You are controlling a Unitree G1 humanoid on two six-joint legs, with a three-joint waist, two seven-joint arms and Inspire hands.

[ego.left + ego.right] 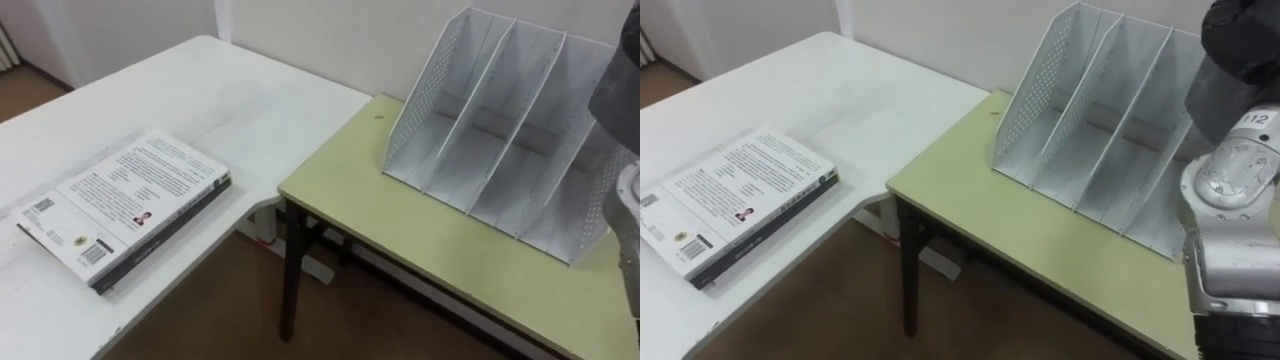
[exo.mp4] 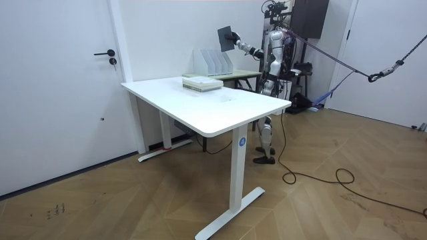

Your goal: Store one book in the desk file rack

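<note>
Standing on desk, file rack; right hand holds book above.

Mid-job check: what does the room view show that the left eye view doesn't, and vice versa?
Room view: the right robot hand holding a dark book raised above the rack, and a door. Left eye view: the rack's empty slots up close and the printed cover of the stack. Both: the rack on the green desk and the stack on the white table.
</note>
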